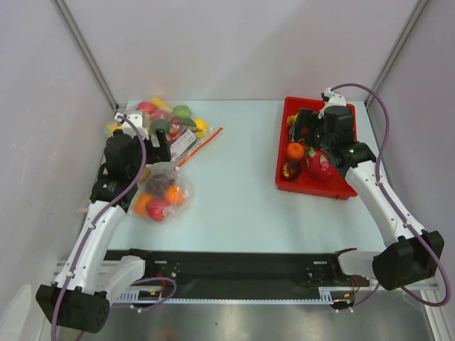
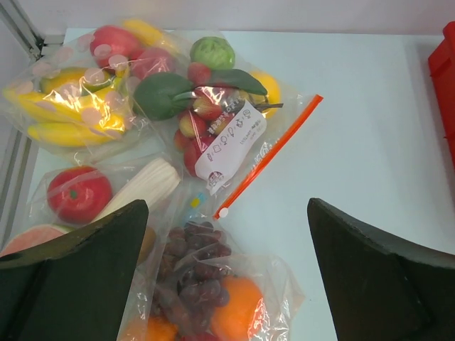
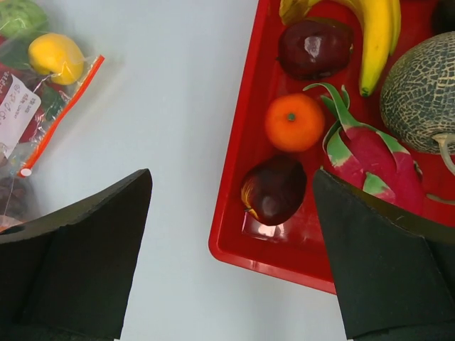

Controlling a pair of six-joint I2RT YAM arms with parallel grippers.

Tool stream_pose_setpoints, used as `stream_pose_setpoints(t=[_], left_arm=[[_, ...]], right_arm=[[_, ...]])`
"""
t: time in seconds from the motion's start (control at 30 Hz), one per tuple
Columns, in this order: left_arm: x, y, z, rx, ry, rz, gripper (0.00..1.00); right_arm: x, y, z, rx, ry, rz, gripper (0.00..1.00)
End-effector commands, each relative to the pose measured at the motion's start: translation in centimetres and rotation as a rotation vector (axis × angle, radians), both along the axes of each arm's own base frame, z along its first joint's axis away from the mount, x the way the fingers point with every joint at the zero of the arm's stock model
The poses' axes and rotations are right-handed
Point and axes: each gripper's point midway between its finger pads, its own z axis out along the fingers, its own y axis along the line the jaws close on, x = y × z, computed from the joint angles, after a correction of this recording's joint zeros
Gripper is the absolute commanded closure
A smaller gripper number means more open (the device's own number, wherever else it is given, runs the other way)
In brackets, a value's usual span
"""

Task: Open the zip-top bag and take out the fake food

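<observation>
Left gripper (image 2: 226, 213): jaws spread fully wide, nothing held. It hangs over the far end of the zip-top bag (image 2: 206, 291), one finger to each side of it in the left wrist view.

The zip-top bag is found on the left half of the table (image 1: 234, 163), just beside the left forearm, near the table's left edge and apart from the near edge. The fake food (image 2: 238, 309) is seen inside it: orange, red and dark purple pieces pressed against the crinkled film. The mouth cannot be judged open or sealed.

Just beyond it, a bag with a red zip strip (image 2: 270, 153) and a bag of bananas (image 2: 64, 106) are packed into the far-left corner, overlapping one another.

Right gripper (image 3: 232, 177): jaws spread equally wide, nothing held. It is poised above the left rim of the red tray (image 3: 234, 249), one finger over the table and the other over the tray. The tray lies in the far-right part of the table, close to the back and right edges.

A broad stretch of bare table surface is noted between the bags and the tray, running from the back edge to the near edge.
</observation>
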Motion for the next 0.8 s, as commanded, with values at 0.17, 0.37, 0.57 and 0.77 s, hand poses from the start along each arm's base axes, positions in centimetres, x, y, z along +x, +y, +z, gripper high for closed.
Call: stream_pose_setpoints(t=[0.17,0.37,0.57,0.77], left_arm=[[0.3,1.7,2.5,0.044,-0.057,0.070,0.00],[0.8,2.0,0.9,0.089,-0.006,0.080,0.00],[1.7,1.9,-2.7,0.187,0.141,0.098,0.01],[1.8,1.6,-6.0,0.331,0.281,0.126,0.00]], right_arm=[[0.1,-0.6,2.9,0.004,-0.055,0.015,0.00],[0.1,-1.4,2.4,0.009,-0.024,0.004,0.00],[-0.2,-1.9,2.2,0.037,-0.020,0.010,0.00],[-0.3,-3.0,1.2,0.047,-0.001,0.000,0.00]])
